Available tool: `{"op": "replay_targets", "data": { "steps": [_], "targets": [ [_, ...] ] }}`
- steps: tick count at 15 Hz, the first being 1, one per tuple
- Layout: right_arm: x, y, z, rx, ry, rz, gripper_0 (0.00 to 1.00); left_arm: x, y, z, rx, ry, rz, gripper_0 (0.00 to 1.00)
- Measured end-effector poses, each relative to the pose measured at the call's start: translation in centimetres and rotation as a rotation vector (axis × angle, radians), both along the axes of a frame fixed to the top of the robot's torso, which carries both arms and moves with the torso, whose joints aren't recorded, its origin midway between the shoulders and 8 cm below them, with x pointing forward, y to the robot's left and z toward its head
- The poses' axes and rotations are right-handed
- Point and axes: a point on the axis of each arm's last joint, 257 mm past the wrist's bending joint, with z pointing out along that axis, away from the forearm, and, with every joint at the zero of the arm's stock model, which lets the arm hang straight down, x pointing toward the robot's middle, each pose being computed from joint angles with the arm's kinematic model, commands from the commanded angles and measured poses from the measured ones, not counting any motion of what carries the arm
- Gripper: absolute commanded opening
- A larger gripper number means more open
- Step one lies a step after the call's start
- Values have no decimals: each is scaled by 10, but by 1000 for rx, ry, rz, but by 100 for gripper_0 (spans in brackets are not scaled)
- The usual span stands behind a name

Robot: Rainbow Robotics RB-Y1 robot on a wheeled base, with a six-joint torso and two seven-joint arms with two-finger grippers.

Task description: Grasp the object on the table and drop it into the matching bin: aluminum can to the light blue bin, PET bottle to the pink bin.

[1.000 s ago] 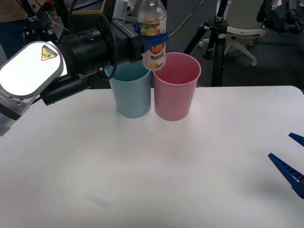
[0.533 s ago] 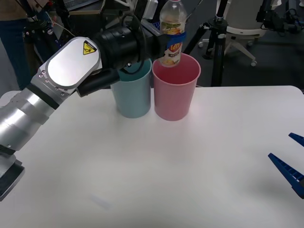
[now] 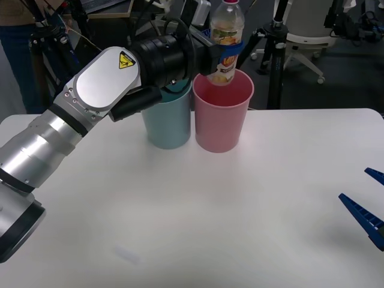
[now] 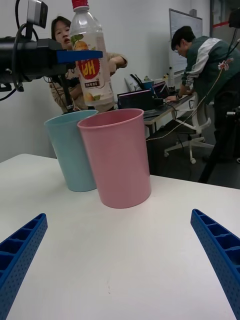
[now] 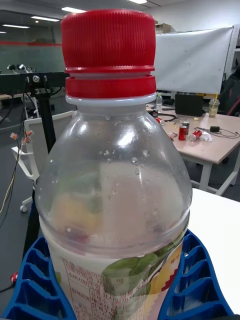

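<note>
Left tool (image 3: 227, 49) grips PET bottle (image 3: 225, 37) above pink bin (image 3: 221, 117) rim.

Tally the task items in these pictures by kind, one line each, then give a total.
Bottles: 1, the PET bottle, held upright by the left tool above the pink bin.
Pink bins: 1, the pink bin.
Light blue bins: 1, the light blue bin, beside the pink one.
Total: 3
</note>
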Motion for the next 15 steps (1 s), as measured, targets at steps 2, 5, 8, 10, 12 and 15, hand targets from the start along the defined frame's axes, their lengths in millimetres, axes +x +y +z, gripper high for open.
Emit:
{"op": "replay_targets", "data": {
  "steps": [2, 5, 8, 10, 12, 15],
  "targets": [
    [0, 0, 0, 0, 0, 0, 100, 1, -2, -1, -1, 4, 2, 0],
    [0, 0, 0, 0, 0, 0, 100, 9, -7, -6, -4, 24, 12, 0],
    [0, 0, 0, 0, 0, 0, 100, 13, -15, -8, -18, 52, 13, 0],
    [0, 0, 0, 0, 0, 0, 100, 10, -24, -9, -38, 71, 0, 0],
    [0, 0, 0, 0, 0, 0, 100, 7, -30, -10, -46, 78, -7, 0],
    [0, 0, 0, 0, 0, 0, 100, 7, -30, -9, -46, 74, -6, 66]
  ]
}}
